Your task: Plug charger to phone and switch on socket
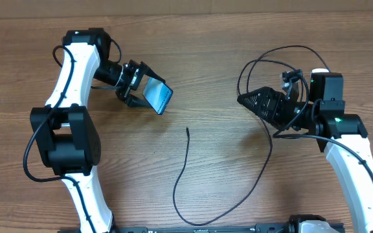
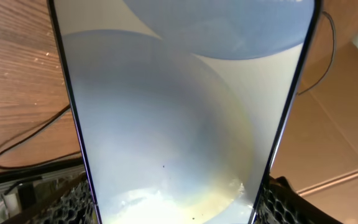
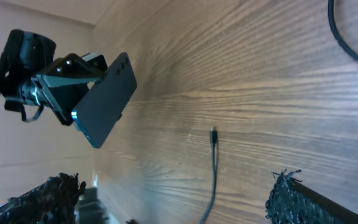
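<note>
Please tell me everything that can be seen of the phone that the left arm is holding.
The phone is a slim rectangle with thin dark edges. Its screen glows pale blue-grey with soft curved shapes; its back looks dark and matte, with small lenses near one end. The left gripper clamps its long edges near one end and holds it tilted in the air above the wooden table. Nothing appears plugged in: the connector tip of the charger lies apart on the table.

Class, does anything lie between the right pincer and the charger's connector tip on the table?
Nothing visible does. Only bare table separates the open right pincer from the connector tip; the left pincer holds the phone aside.
</note>
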